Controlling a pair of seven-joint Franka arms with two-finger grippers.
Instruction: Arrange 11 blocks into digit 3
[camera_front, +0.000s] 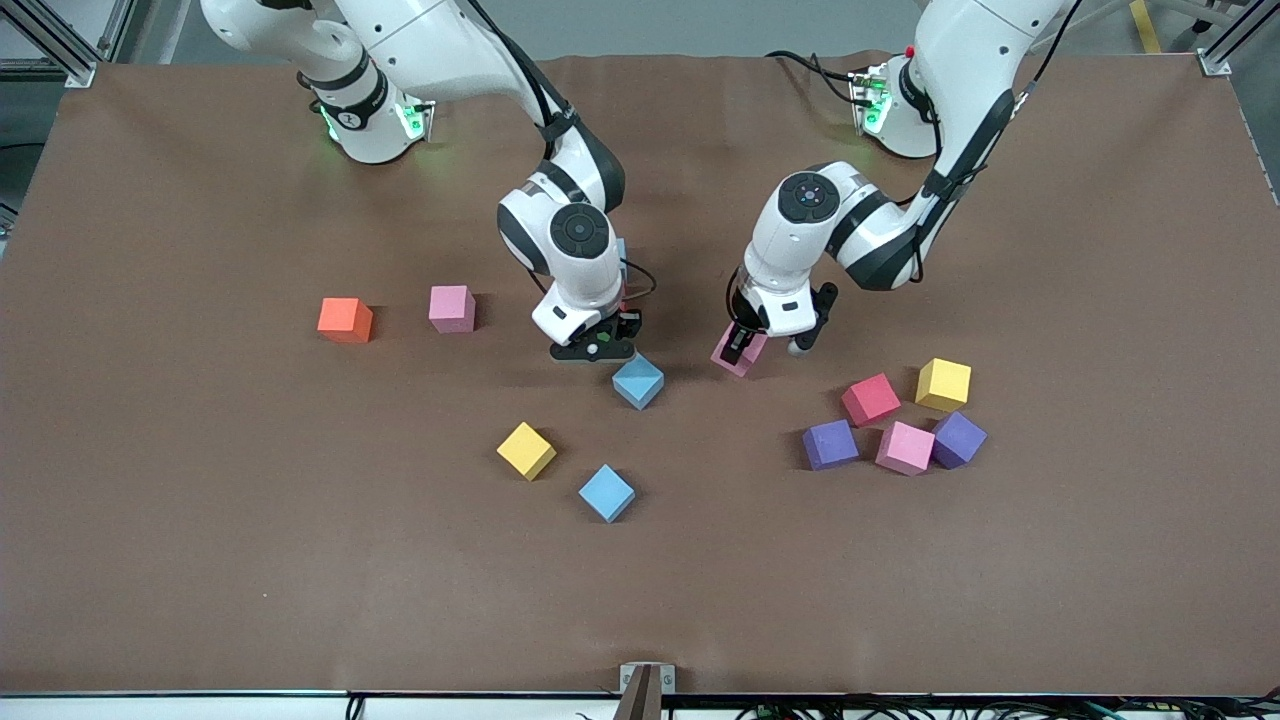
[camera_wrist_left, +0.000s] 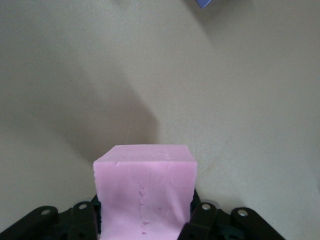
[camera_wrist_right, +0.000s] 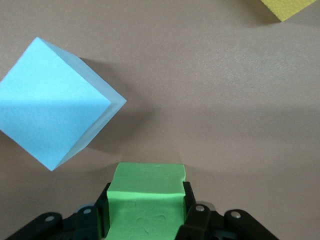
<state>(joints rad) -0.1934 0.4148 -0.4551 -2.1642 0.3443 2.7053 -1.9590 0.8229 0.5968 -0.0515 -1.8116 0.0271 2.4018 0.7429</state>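
Left gripper (camera_front: 745, 347) pinches 1 tilted pink cube (camera_wrist_left: 145, 192); right gripper (camera_front: 592, 349) pinches 1 green cube (camera_wrist_right: 146, 200).

Five blocks (camera_front: 905, 447) clustered toward the left arm's end of the table (camera_front: 200, 520). A lone cube (camera_front: 345, 320) and its neighbour block (camera_front: 452, 308) lay toward the right arm's end. Three middle blocks (camera_front: 638, 382) lay between. Over mid-table, the left gripper (camera_front: 740, 348) clasped a carried block (camera_wrist_left: 145, 195), and the right gripper (camera_front: 595, 350) clasped a second carried block (camera_wrist_right: 146, 200).

foam blocks (camera_front: 905, 446) lie scattered, one pink block (camera_wrist_left: 144, 192) and one green block (camera_wrist_right: 146, 200) gripper-held
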